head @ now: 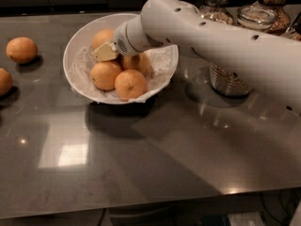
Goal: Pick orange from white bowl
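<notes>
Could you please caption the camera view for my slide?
End effector inside the white bowl, among its oranges.

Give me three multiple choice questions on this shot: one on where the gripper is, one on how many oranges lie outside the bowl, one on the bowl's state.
1. Where is the gripper?
A. Inside the white bowl, among its oranges
B. Over the glass jars
C. Raised high, clear of everything

2. How many oranges lie on the table outside the bowl?
A. None
B. Two
C. Five

3. The white bowl is:
A. overturned
B. empty
C. upright, holding oranges

Answers:
1 A, the gripper sits within the bowl's rim.
2 B, two loose oranges lie left of the bowl.
3 C, oranges rest in its paper lining.
</notes>
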### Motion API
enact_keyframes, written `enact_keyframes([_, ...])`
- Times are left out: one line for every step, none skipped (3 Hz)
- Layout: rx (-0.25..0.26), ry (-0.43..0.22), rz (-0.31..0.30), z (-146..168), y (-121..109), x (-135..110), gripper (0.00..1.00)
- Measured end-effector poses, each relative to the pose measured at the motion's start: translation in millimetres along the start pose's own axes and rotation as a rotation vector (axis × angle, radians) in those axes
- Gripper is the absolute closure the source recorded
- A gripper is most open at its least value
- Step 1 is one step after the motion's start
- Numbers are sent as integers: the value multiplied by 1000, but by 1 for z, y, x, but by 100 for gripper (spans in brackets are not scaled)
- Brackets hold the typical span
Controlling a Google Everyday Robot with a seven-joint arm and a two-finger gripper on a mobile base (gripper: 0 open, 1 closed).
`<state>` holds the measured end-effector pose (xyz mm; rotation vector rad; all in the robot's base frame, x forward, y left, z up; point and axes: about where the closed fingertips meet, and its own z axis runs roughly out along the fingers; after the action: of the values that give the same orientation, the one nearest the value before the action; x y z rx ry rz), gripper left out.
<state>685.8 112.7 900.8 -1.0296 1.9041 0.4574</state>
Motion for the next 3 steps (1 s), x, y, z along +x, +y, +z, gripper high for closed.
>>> enact_keyframes([0,0,0,0,0,0,100])
enact_keyframes([0,0,0,-2,0,-3,100])
enact_keyframes([-3,-20,-13,-8,4,-7,100])
